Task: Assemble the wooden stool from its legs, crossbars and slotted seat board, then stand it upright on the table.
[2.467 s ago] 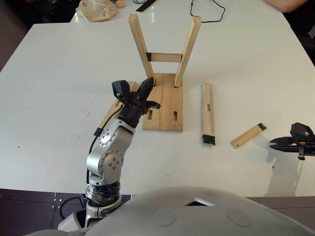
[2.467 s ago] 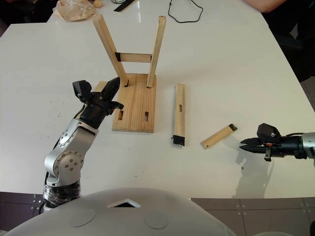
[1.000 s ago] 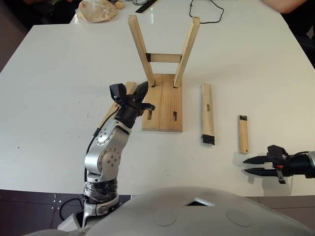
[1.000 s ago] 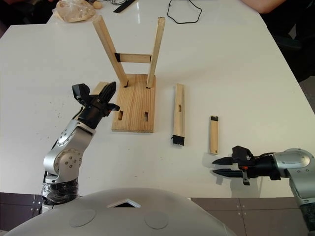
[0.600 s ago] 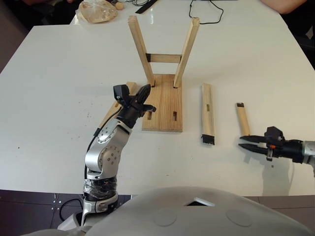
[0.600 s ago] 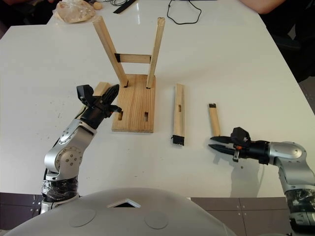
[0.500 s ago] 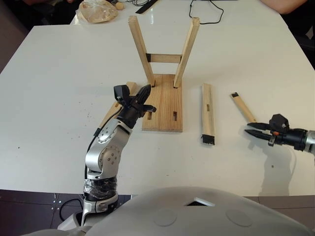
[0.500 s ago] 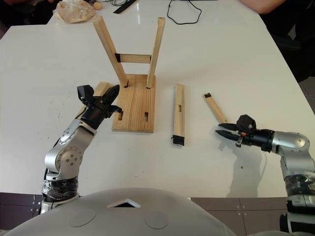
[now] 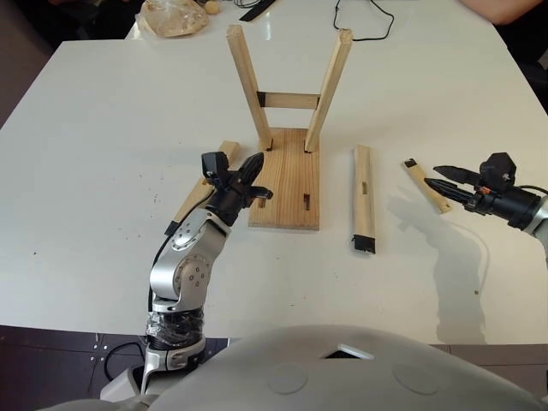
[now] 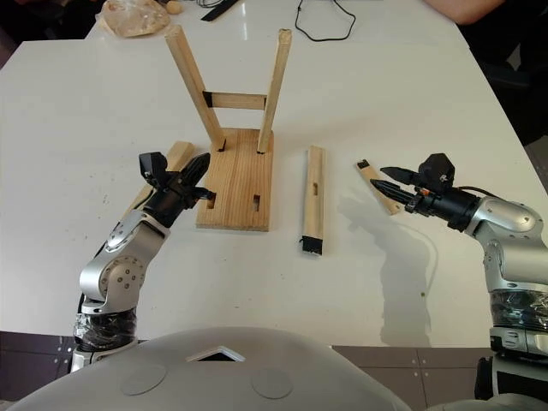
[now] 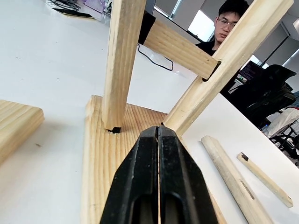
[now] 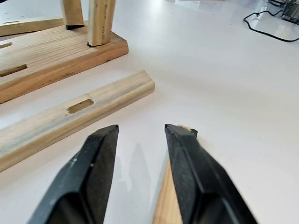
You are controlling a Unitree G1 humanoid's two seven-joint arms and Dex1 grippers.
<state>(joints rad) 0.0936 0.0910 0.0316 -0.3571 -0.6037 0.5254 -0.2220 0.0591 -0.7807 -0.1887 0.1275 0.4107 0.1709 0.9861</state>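
- Up in the upper left of the head view, a crumpled bag (image 9: 174, 15) sits at the far edge of the white desk (image 9: 103, 128).
- Left of centre, a spare leg (image 9: 195, 195) lies flat on the desk just beside the seat board's left edge, partly hidden by the left arm.
- Over that leg and the board's left edge is the left hand (image 9: 255, 164). The left wrist view shows its two black fingers (image 11: 140, 186) pressed together with nothing between them, pointing at the foot of the standing legs.
- At centre, the slotted seat board (image 9: 291, 193) lies flat, with two open slots showing in its near half.
- Two legs stand in the board's far slots, the left upright leg (image 9: 247, 81) and the right upright leg (image 9: 329, 86). They lean apart toward the top and are joined by a fitted crossbar (image 9: 289, 100).
- A black cable (image 9: 360, 17) curls at the top edge.
- Right of the board, apart from it, a slotted leg (image 9: 363, 193) lies flat with a dark near end.
- Farther right, a short crossbar (image 9: 425, 184) lies on the desk at a slant.
- At the right edge, the right hand (image 9: 432, 175) has its fingers parted and empty, their tips over the short crossbar. They do not touch it.
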